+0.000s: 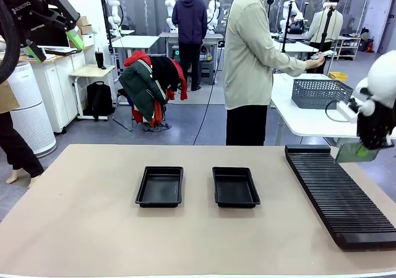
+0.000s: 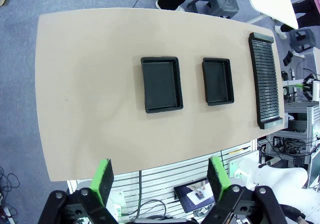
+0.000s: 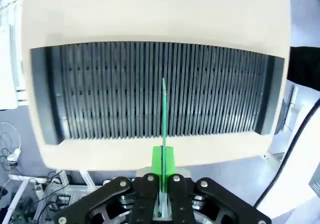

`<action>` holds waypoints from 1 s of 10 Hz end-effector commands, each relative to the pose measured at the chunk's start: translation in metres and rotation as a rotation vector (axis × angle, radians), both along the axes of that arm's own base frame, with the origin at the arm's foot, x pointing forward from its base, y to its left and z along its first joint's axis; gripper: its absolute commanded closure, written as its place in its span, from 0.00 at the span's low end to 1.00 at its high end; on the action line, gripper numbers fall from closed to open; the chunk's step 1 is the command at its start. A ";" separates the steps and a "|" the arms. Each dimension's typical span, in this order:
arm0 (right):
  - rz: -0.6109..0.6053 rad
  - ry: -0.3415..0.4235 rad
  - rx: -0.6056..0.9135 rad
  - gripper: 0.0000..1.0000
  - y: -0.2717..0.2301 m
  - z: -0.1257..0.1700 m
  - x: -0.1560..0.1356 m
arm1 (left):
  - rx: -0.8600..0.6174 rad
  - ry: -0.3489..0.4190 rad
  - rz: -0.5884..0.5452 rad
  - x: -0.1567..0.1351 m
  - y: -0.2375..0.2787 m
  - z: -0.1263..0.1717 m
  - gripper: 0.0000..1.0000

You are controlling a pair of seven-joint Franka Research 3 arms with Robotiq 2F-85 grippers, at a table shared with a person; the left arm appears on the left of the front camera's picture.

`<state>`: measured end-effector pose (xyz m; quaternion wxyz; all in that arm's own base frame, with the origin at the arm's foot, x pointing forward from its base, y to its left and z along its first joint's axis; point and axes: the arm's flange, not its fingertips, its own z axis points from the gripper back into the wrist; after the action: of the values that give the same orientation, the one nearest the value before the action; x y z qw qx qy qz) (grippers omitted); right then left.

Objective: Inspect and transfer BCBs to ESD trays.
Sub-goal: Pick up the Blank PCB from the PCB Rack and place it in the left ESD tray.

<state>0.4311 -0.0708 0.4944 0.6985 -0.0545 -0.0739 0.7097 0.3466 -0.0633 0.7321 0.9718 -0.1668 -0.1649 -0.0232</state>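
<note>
Front view: left gripper [image 1: 54, 46], upper left, was spread wide and empty. Right gripper [image 1: 365, 147], right edge, was clamped on one BCB [image 1: 352, 154] over the slotted rack [image 1: 337, 194].
Left wrist view: both ESD trays [image 2: 161, 109] lay empty mid-frame.
Right wrist view: the BCB stood edge-on.
Step judged: lifting the BCB out of the rack. Next move: carry it off to the right, with nothing in the path.

Bare tabletop [image 1: 80, 216] around trays [image 1: 159, 186] — rack [image 1: 337, 191] (far right)

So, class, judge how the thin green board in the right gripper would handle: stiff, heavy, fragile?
Probably stiff: the BCB stands straight from the shut right gripper, held by one edge, without sagging. Likely light, being very thin edge-on. It may slip or crack, since the pads grip only a narrow strip.
</note>
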 end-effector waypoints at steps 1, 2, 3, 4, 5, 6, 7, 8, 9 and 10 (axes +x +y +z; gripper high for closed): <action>-0.028 0.053 -0.012 0.98 -0.001 0.053 0.003 | -0.009 -0.002 -0.001 -0.001 -0.001 -0.001 0.00; -0.030 0.062 0.004 0.98 -0.003 0.079 0.002 | -0.009 -0.002 -0.001 -0.001 -0.001 -0.001 0.00; -0.028 0.059 0.013 0.98 -0.003 0.103 0.000 | -0.009 -0.002 -0.001 -0.001 -0.001 -0.001 0.00; -0.024 0.054 0.022 0.98 -0.003 0.124 -0.003 | -0.009 -0.002 -0.001 -0.001 -0.001 -0.001 0.00; -0.020 0.052 0.023 0.98 -0.002 0.141 -0.006 | -0.009 -0.002 -0.001 -0.001 -0.001 -0.001 0.00; -0.021 0.054 0.023 0.98 -0.002 0.152 -0.008 | -0.009 -0.002 -0.001 -0.001 -0.001 -0.001 0.00; -0.024 0.057 0.026 0.98 -0.001 0.159 -0.009 | -0.009 -0.002 -0.001 -0.001 -0.001 -0.001 0.00; -0.028 0.055 0.027 0.98 -0.002 0.164 -0.010 | -0.009 -0.002 -0.001 -0.001 -0.001 -0.001 0.00; -0.031 0.047 0.032 0.98 -0.002 0.168 -0.012 | -0.009 -0.002 -0.001 -0.001 -0.001 -0.001 0.00; -0.036 0.044 0.032 0.98 -0.004 0.168 -0.013 | -0.009 -0.002 -0.001 -0.001 -0.001 -0.001 0.00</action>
<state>0.4163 -0.0767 0.6608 0.7031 -0.0399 -0.0659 0.7069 0.3466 -0.0633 0.7321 0.9718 -0.1668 -0.1649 -0.0232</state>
